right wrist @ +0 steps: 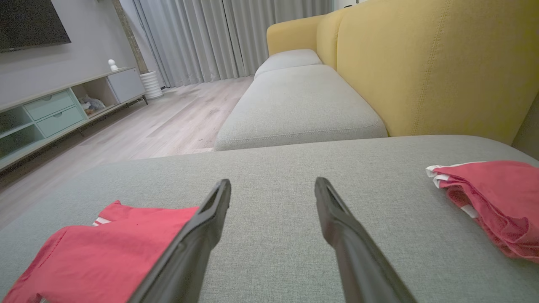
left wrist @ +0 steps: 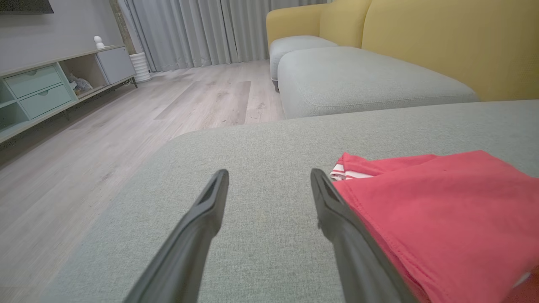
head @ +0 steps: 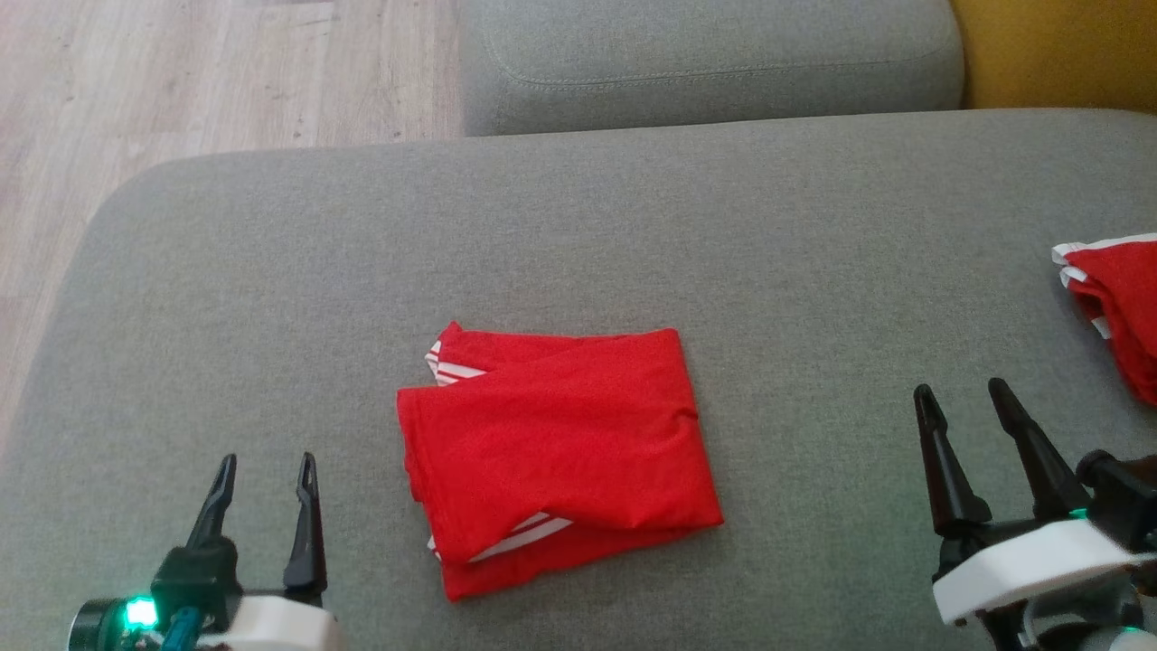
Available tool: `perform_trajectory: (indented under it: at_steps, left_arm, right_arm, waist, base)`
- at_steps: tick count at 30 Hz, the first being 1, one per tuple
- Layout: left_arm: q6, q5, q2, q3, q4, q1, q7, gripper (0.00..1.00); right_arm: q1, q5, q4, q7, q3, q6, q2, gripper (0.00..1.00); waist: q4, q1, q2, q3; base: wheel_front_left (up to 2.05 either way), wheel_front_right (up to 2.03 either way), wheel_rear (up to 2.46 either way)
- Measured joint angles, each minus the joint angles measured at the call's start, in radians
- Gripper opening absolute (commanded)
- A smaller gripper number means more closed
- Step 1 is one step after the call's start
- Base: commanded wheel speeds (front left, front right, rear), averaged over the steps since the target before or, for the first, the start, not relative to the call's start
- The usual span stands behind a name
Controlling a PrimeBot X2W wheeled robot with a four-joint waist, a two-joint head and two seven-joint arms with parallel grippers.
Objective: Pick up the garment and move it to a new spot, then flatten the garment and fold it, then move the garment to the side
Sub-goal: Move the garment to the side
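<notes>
The left gripper has its two fingers spread with nothing between them. The folded red garment lies just to its right on the grey seat cushion, clear of the fingers. The right gripper, likewise spread and empty, sits well to the garment's right. A second red garment lies beyond it at the cushion's right side. Bare cushion surrounds the folded piece, and the rounded left edge meets the wood floor.

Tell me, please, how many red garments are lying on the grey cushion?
2. The folded garment lies in the middle of the grey cushion; the second garment lies at its right side, partly cut off by the head view's edge.
</notes>
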Motion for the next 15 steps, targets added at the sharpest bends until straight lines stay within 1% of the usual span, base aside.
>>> perform_trajectory:
  at_steps: [15]
  left_arm:
    - [0.015, -0.01, 0.006, 0.0, -0.014, 0.003, 0.008, 1.0]
  right_arm:
    - [0.0, 0.0, -0.009, 0.009, -0.001, 0.0, 0.004, 1.0]
  waist:
    - [-0.004, 0.0, 0.0, 0.014]
  base:
    - [0.0, 0.0, 0.0]
